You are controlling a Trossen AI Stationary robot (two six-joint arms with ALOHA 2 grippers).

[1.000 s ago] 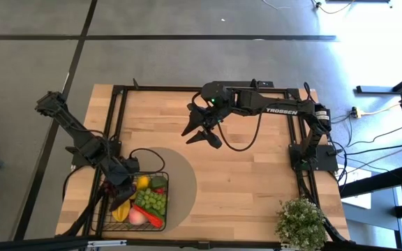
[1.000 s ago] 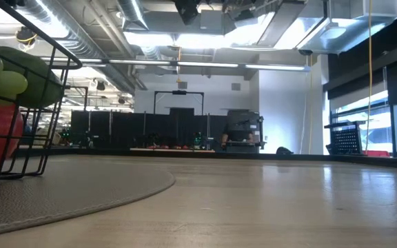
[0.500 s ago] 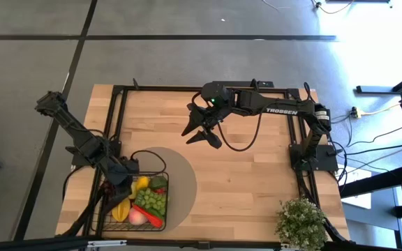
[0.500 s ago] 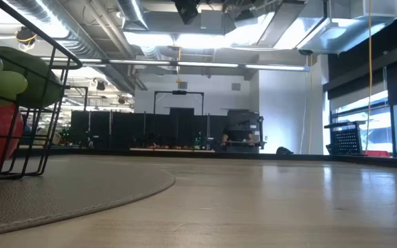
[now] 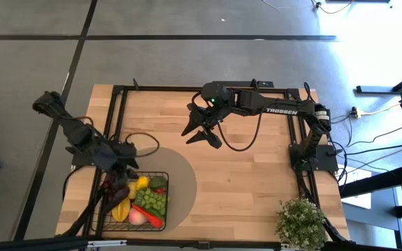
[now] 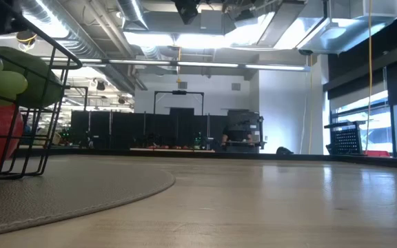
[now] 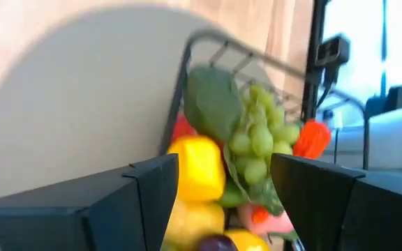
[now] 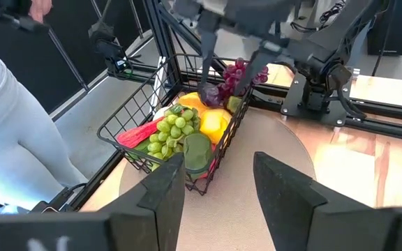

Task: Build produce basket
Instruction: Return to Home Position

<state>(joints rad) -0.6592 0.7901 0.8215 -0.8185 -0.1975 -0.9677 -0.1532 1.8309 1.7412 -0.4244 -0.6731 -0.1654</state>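
The black wire basket [image 5: 149,173] stands on the round tan mat [image 5: 181,180] at the table's near left. It holds the produce: green grapes [image 5: 153,201], yellow fruit [image 5: 142,183], a pink peach [image 5: 137,217] and purple grapes [image 8: 243,72] at its far left corner. My left gripper [image 5: 123,173] hangs open just above that corner, fingers either side of the purple grapes [image 7: 215,244] and yellow fruit [image 7: 197,167]; I cannot tell whether it touches them. My right gripper [image 5: 199,134] hovers open over the table's far middle, nothing between its fingers [image 8: 218,167].
A bushy potted plant [image 5: 300,222] stands at the near right corner. Black frame rails [image 5: 187,89] run along the table's far and side edges. A dark cable [image 5: 145,150] loops by the basket. A person [image 8: 12,125] stands beyond the table's near side.
My left gripper has risen out of the basket and drawn back toward the table's far left, rolling its wrist. Dark purple fruit now shows in the basket's far left corner where the gripper stood. My right gripper has kept still.
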